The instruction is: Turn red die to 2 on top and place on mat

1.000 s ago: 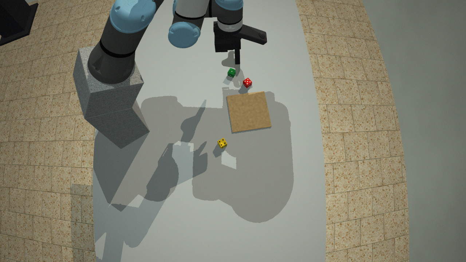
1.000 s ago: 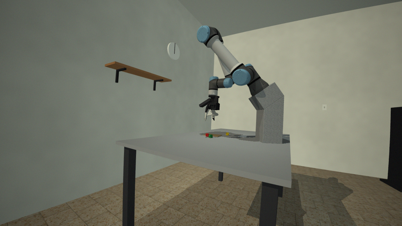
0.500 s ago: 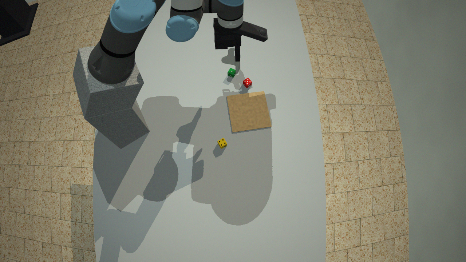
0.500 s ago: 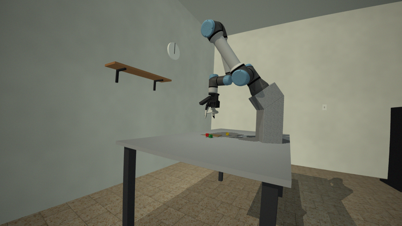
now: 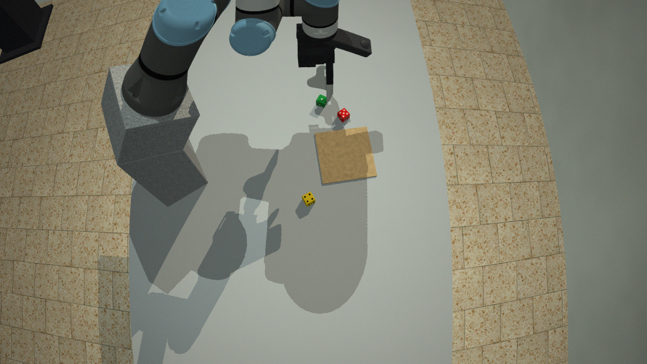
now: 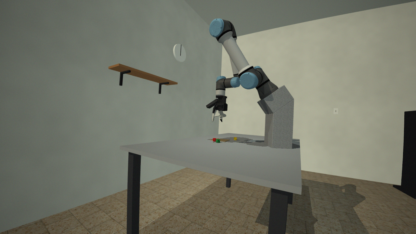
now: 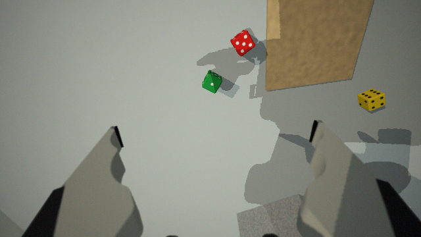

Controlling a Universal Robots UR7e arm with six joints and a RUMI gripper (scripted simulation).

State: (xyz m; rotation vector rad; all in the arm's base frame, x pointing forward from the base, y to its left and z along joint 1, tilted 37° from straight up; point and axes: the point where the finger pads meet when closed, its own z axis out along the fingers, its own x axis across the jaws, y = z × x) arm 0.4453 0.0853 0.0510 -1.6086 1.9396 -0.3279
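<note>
Your black-and-grey two-finger jaws are observed released, raised above the pale grey surface. You will find the red cubic die off the square tan mat, just beside its edge, near the green cubic die. The yellow cubic die stands beyond the mat's opposite side.

The gripper points down, jaws wide apart, nothing between them. Above it the wrist stands upright; higher still, the elbow is bent, with the arm sloping down from it.
</note>
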